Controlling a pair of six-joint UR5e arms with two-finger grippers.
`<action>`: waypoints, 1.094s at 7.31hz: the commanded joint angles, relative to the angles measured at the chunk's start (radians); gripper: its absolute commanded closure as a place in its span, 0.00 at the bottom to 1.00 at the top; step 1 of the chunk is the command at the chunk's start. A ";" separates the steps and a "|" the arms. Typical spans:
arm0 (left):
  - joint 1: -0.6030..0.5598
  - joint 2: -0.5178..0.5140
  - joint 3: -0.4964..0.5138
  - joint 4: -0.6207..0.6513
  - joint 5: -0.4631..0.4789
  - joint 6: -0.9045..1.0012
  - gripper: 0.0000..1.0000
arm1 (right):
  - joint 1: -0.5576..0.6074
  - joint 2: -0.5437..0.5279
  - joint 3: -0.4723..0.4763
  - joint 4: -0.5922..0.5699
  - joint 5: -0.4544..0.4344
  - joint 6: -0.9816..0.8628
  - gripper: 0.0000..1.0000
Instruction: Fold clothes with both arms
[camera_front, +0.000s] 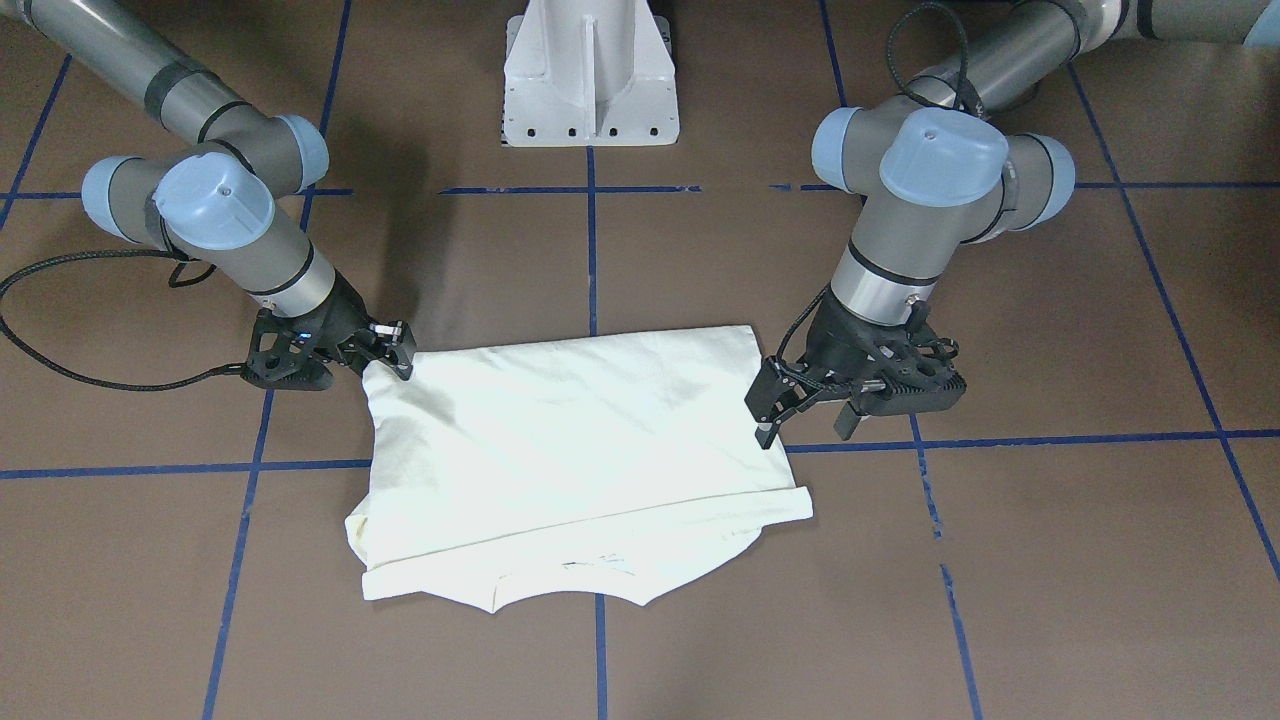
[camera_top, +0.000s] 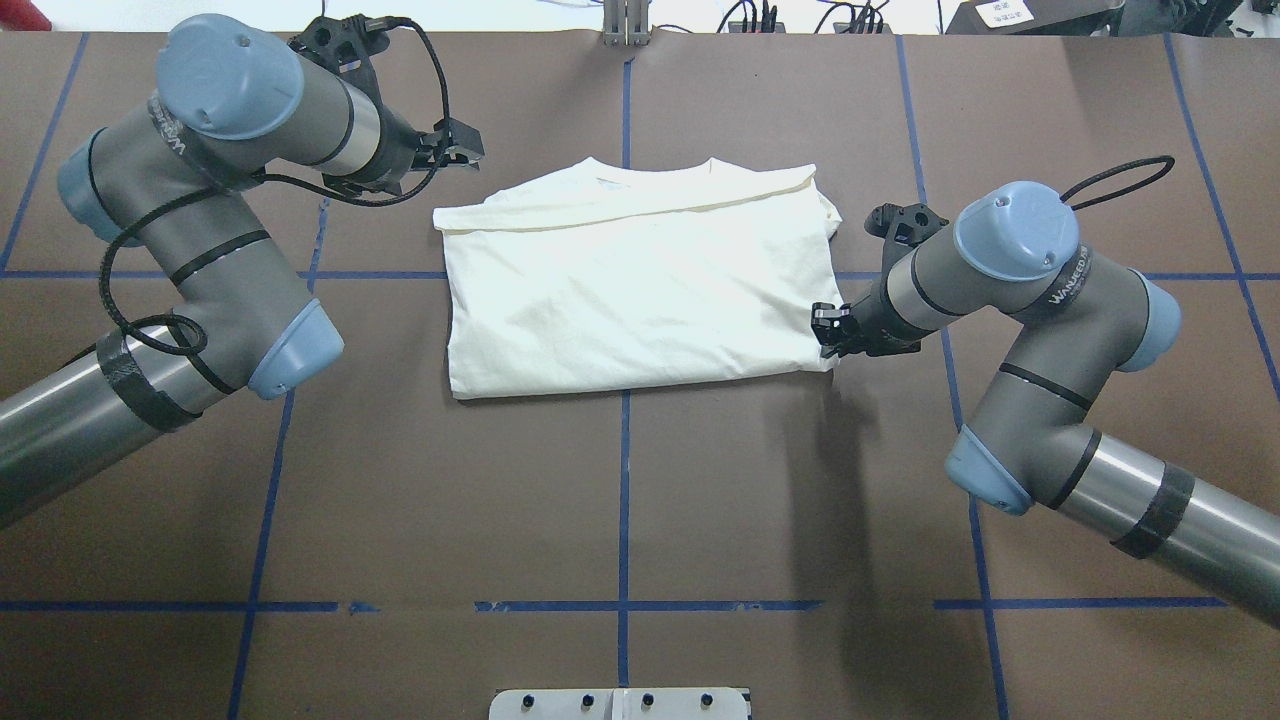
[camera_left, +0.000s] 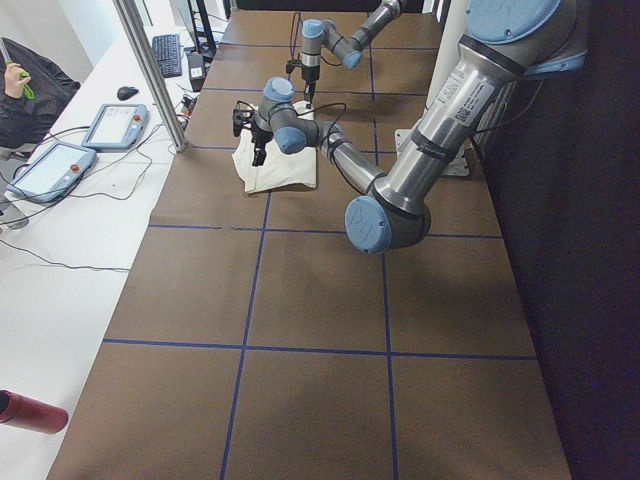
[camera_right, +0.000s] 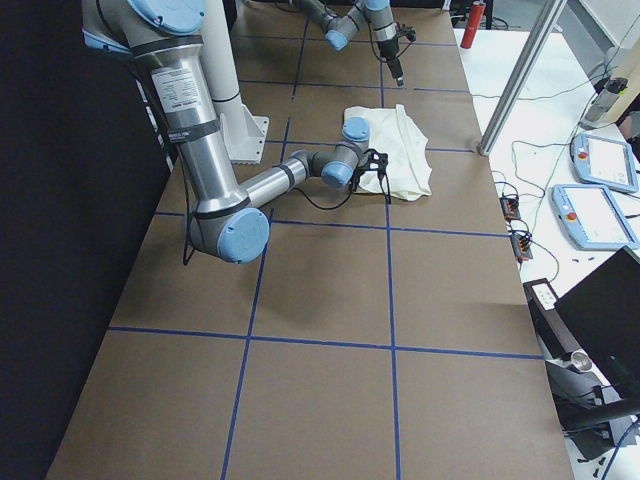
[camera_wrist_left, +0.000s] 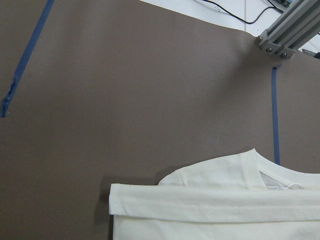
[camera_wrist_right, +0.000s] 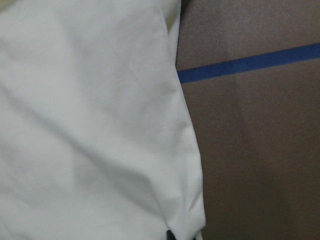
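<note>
The cream-white shirt (camera_front: 590, 430) lies folded on the brown table, plain side up, neckline on the side away from the robot (camera_top: 640, 290). Its cat print is hidden apart from faint dark marks near the collar. My left gripper (camera_front: 805, 425) is open and empty, just beside the shirt's edge on my left. From overhead it (camera_top: 462, 150) sits off the shirt's far left corner. My right gripper (camera_front: 397, 352) is shut on the shirt's near right corner (camera_top: 828, 335). The left wrist view shows the collar and folded edge (camera_wrist_left: 225, 210). The right wrist view shows fabric (camera_wrist_right: 90, 125) close up.
The white pedestal base (camera_front: 590, 75) stands at the table's near middle edge. Blue tape lines (camera_top: 624, 480) grid the brown surface. A side table with tablets (camera_left: 50, 165) and an aluminium post (camera_left: 150, 70) lies beyond the far edge.
</note>
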 joint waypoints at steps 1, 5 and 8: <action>0.000 0.001 -0.005 -0.003 0.000 0.000 0.01 | -0.001 0.000 0.022 0.000 0.029 0.002 1.00; 0.000 0.007 -0.034 0.000 0.003 0.000 0.01 | -0.206 -0.320 0.412 -0.002 0.043 0.099 1.00; 0.043 0.010 -0.066 0.002 0.035 -0.024 0.01 | -0.410 -0.463 0.519 0.000 0.041 0.197 0.91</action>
